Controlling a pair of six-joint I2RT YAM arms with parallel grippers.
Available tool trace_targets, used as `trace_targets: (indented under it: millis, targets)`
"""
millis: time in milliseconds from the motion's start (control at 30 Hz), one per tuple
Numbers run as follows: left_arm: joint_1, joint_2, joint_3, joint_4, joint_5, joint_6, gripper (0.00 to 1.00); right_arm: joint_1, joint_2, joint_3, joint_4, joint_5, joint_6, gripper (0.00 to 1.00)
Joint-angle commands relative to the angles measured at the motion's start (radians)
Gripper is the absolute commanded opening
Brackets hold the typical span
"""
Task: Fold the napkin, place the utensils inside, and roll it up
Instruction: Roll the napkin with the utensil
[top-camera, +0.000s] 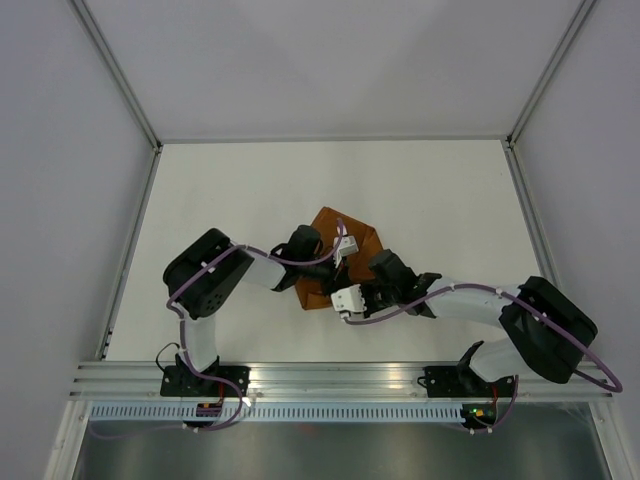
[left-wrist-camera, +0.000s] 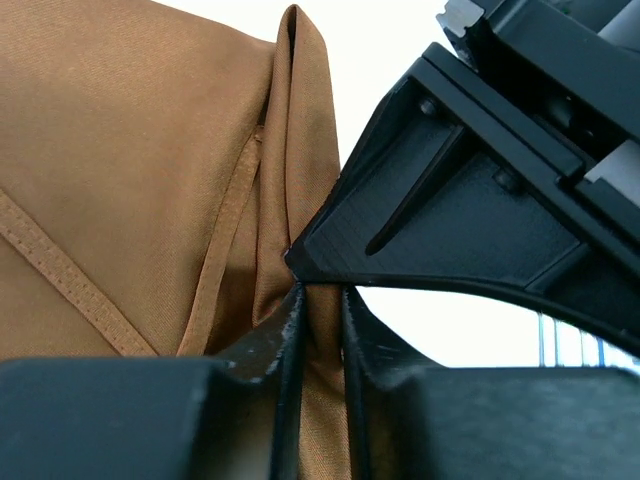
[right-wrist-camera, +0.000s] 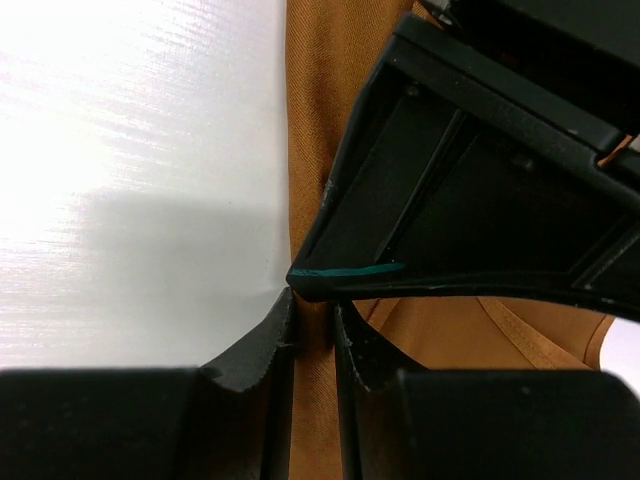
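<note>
Elbow swung out toward the table's left side, the left arm (top-camera: 205, 275) rises from its base at the near edge and reaches right toward the middle, its wrist low over the cloth. The left gripper (left-wrist-camera: 320, 325) is clenched on a raised fold of the napkin (top-camera: 360, 237), the rust-orange fabric pinched between its two black fingers. The napkin lies folded into an uneven, many-sided shape near the table's centre, and a stitched hem runs across its upper layer in the left wrist view. Just beside that pinch, the right gripper (right-wrist-camera: 312, 335) grasps the same cloth along its edge, with a narrow strip of fabric caught between its fingers. The tips of the two grippers almost touch. The right arm (top-camera: 545, 325) mirrors the left one, elbow far out to the right, forearm stretching left and low. From above, both wrists cover much of the napkin, so the grip points cannot be seen there, and whatever sits inside the folds is hidden. The table (top-camera: 440, 200) is plain white, ringed by pale grey walls (top-camera: 60, 150) with aluminium posts (top-camera: 115, 68) at the corners.
</note>
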Motion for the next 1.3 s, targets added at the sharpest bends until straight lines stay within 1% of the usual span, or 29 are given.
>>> trace_targets:
  millis: [0, 100, 300, 400, 467, 500, 533, 567, 600, 700, 733, 800, 833, 867, 933, 1033, 1067, 1100, 1133, 1167, 1233, 1267]
  targets:
    - [-0.016, -0.088, -0.024, 0.004, -0.054, 0.028, 0.26, -0.002, 0.061, 0.013, -0.203, -0.012, 0.01, 0.0]
    - [-0.016, -0.146, -0.042, 0.012, -0.157, 0.023, 0.31, -0.012, 0.065, 0.033, -0.249, -0.044, 0.013, 0.01]
    - [-0.009, -0.24, -0.065, 0.02, -0.344, 0.005, 0.34, -0.029, 0.116, 0.131, -0.393, -0.089, 0.008, 0.0]
    - [-0.007, -0.296, -0.087, 0.015, -0.543, -0.011, 0.34, -0.04, 0.149, 0.19, -0.488, -0.113, -0.01, 0.01]
    - [-0.002, -0.344, -0.119, 0.042, -0.704, -0.032, 0.34, -0.054, 0.18, 0.242, -0.572, -0.13, -0.034, 0.0]
    - [0.001, -0.402, -0.159, 0.073, -0.776, -0.041, 0.35, -0.06, 0.191, 0.26, -0.598, -0.145, -0.044, 0.0]
    - [0.011, -0.431, -0.179, 0.088, -0.885, -0.051, 0.35, -0.068, 0.218, 0.279, -0.653, -0.151, -0.065, 0.01]
    - [0.011, -0.464, -0.226, 0.104, -0.959, -0.067, 0.36, -0.075, 0.234, 0.32, -0.681, -0.156, -0.073, 0.01]
    - [0.017, -0.535, -0.246, 0.13, -1.059, -0.072, 0.38, -0.078, 0.251, 0.341, -0.736, -0.167, -0.081, 0.01]
    - [0.019, -0.646, -0.3, 0.128, -1.18, -0.066, 0.41, -0.094, 0.329, 0.429, -0.834, -0.187, -0.111, 0.01]
    - [0.021, -0.722, -0.308, 0.115, -1.209, -0.066, 0.41, -0.097, 0.368, 0.449, -0.855, -0.19, -0.113, 0.0]
    - [0.019, -0.792, -0.334, 0.102, -1.252, -0.042, 0.41, -0.104, 0.439, 0.515, -0.91, -0.196, -0.116, 0.0]
    - [0.019, -0.865, -0.341, 0.099, -1.261, -0.031, 0.41, -0.109, 0.465, 0.539, -0.93, -0.207, -0.116, 0.0]
    - [0.018, -0.895, -0.357, 0.092, -1.271, -0.005, 0.41, -0.117, 0.491, 0.591, -0.95, -0.211, -0.116, 0.01]
    - [0.016, -0.973, -0.372, 0.09, -1.272, 0.027, 0.41, -0.123, 0.567, 0.645, -1.002, -0.224, -0.108, 0.0]
    - [-0.007, -1.03, -0.406, 0.12, -1.257, 0.113, 0.4, -0.14, 0.672, 0.749, -1.056, -0.233, -0.088, 0.01]
    - [-0.022, -1.056, -0.427, 0.14, -1.263, 0.167, 0.4, -0.15, 0.701, 0.812, -1.076, -0.239, -0.082, 0.0]
    - [-0.057, -1.067, -0.44, 0.162, -1.275, 0.197, 0.4, -0.154, 0.759, 0.844, -1.112, -0.242, -0.073, 0.01]
    - [-0.079, -1.07, -0.447, 0.186, -1.297, 0.227, 0.4, -0.16, 0.789, 0.875, -1.134, -0.247, -0.073, 0.0]
    - [-0.102, -1.071, -0.458, 0.229, -1.31, 0.291, 0.4, -0.167, 0.815, 0.93, -1.152, -0.253, -0.073, 0.0]
    - [-0.172, -1.061, -0.463, 0.268, -1.329, 0.359, 0.4, -0.173, 0.88, 0.975, -1.186, -0.256, -0.055, 0.01]
    - [-0.2, -1.047, -0.461, 0.297, -1.33, 0.436, 0.4, -0.177, 0.901, 1.016, -1.194, -0.251, -0.053, 0.01]
